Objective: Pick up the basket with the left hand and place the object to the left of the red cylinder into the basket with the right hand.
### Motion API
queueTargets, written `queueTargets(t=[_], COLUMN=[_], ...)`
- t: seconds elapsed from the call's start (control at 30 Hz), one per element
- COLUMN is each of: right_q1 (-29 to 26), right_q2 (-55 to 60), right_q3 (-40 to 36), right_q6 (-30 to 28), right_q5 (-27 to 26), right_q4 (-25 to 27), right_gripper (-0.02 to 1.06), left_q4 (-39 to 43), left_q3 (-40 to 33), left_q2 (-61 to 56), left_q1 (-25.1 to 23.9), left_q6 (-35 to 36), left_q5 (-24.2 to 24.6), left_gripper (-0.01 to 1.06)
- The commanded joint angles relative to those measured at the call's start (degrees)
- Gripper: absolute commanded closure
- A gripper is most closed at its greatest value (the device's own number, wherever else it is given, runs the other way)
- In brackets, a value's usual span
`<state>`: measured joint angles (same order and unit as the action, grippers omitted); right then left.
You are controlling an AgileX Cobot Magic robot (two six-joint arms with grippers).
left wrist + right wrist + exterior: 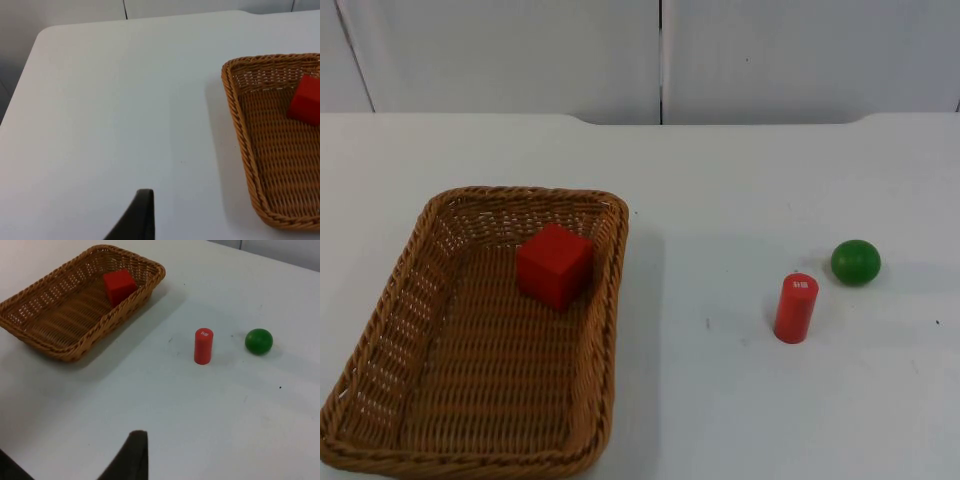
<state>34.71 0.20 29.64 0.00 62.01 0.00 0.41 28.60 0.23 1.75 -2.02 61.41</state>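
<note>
White tabletop [740,180], bearing wicker basket [410,330] at left, red cube [555,265] inside near its far end. Upright red cylinder [796,308] well right of basket, green ball [855,262] just beyond. Left hand [137,220] and right hand [131,460] above tabletop: one fingertip each, right open, left's opening impossible to tell.

Off-task items on your table

You've got a round green ball [855,262] sitting on the white table top [740,180], just beside the red cylinder's far right side; the grey partition wall [520,50] stands behind.
</note>
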Motion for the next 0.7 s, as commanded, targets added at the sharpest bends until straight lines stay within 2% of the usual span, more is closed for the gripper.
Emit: queueTargets(t=[0.0, 0.67], right_q1=[-0.15, -0.15], right_q2=[-0.2, -0.2], right_q3=[-0.04, -0.04], right_q6=[-0.83, -0.72], right_q5=[-0.13, -0.13], right_q4=[0.0, 0.0], right_gripper=[-0.01, -0.01], left_q4=[-0.41, -0.41], left_q3=[-0.31, -0.31], left_q2=[-0.23, -0.23], left_q1=[0.18, 0.18], left_q6=[-0.2, -0.2], left_q5=[0.15, 0.15], left_gripper=[0.0, 0.0])
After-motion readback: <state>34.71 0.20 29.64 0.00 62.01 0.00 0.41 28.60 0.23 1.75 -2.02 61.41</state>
